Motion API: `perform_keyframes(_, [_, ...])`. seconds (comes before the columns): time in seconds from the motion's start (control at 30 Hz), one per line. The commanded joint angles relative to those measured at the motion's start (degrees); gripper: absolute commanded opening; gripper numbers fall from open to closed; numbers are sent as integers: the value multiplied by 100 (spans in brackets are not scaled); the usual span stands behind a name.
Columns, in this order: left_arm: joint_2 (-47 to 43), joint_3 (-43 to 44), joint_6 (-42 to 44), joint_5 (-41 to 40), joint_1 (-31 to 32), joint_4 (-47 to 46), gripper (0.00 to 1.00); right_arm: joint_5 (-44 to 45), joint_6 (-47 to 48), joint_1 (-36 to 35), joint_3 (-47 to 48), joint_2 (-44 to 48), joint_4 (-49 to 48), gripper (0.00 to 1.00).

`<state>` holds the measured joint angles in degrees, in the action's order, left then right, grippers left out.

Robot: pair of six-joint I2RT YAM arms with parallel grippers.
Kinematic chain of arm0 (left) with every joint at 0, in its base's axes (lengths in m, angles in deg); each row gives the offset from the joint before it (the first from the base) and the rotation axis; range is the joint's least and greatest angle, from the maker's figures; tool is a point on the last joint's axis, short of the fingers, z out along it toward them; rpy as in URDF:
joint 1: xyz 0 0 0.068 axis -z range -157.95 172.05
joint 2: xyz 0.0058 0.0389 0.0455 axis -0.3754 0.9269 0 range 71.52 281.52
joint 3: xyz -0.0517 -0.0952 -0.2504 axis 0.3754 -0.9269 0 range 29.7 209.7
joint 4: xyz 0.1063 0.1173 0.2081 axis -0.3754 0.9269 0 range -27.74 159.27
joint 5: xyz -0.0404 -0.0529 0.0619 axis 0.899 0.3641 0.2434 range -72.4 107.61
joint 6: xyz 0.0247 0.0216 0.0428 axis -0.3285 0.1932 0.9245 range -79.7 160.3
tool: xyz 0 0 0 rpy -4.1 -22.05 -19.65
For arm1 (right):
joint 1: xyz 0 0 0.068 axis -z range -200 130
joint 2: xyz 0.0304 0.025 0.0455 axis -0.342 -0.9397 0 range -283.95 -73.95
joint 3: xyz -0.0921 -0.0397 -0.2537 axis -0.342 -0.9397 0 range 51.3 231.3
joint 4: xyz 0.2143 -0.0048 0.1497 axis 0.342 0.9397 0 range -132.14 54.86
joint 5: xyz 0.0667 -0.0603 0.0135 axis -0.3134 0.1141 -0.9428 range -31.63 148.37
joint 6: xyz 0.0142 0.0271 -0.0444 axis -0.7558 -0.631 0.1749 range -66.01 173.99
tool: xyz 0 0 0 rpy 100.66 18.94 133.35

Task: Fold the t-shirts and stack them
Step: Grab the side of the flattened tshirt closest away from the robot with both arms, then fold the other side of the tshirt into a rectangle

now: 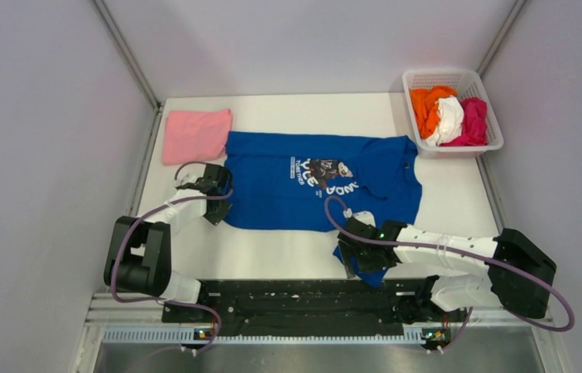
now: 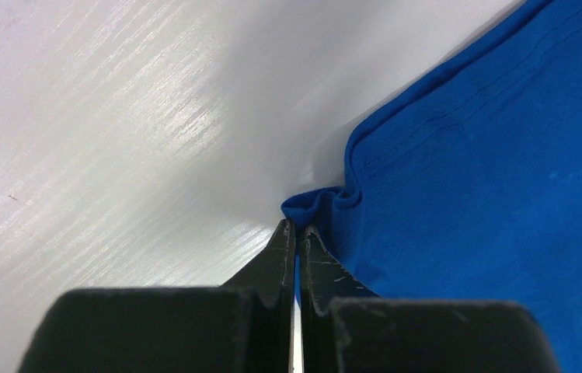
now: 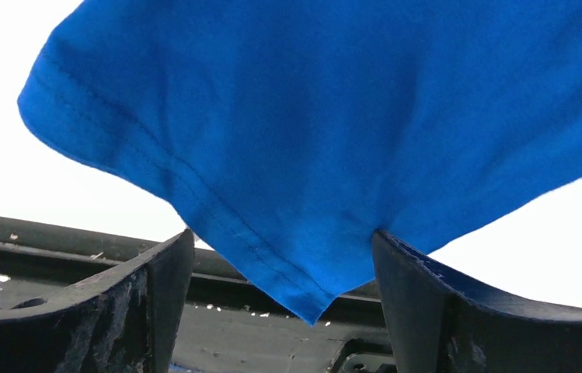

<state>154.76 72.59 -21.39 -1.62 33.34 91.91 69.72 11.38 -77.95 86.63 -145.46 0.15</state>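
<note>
Pink t-shirt (image 1: 196,134) lies folded at your far-left corner. Your left gripper (image 2: 297,227) is clenched on an edge of the blue t-shirt (image 1: 303,183), which is spread mid-worktop. Your right gripper (image 3: 281,233) gapes near the front edge, with a blue corner hanging between its fingers. In the far-right corner, the white lattice basket (image 1: 440,74) holds an orange tee (image 1: 427,105), a white tee (image 1: 449,120) and a magenta tee (image 1: 474,120).

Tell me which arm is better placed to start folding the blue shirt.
Left, I'd say. The left gripper is shut on a bunched bit of the edge of the blue shirt, ready to lift. The right gripper is wide open, with a shirt corner hanging between its jaws, ungripped.
</note>
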Motion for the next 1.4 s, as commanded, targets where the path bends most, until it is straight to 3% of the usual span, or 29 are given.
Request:
perform_keyframes(0.0, [-164,-123,143,-115,-26,134,0,26,103,83,-43,-302,-449,81])
perform_keyframes(0.07, [-216,-133,161,-101,-22,150,0,121,89,148,21,-487,-446,74])
perform_keyframes(0.2, [-372,-316,217,30,-21,52,0,659,-370,205,191,-570,126,24])
perform_keyframes(0.4, [-908,-736,289,178,-21,280,0,247,-697,108,115,17,1031,0])
perform_keyframes(0.7, [-2233,-1525,101,624,-4,593,0,-300,-1063,-234,-2,1356,1865,0])
perform_keyframes(0.9, [-2738,-1496,143,982,31,505,0,-29,-908,-225,310,1435,1675,0])
perform_keyframes(1.03, [-2623,-1079,347,1030,23,394,0,322,-630,59,716,1217,1617,0])
perform_keyframes(1.37, [-1414,135,507,750,4,-166,0,502,916,1684,1765,814,611,0])
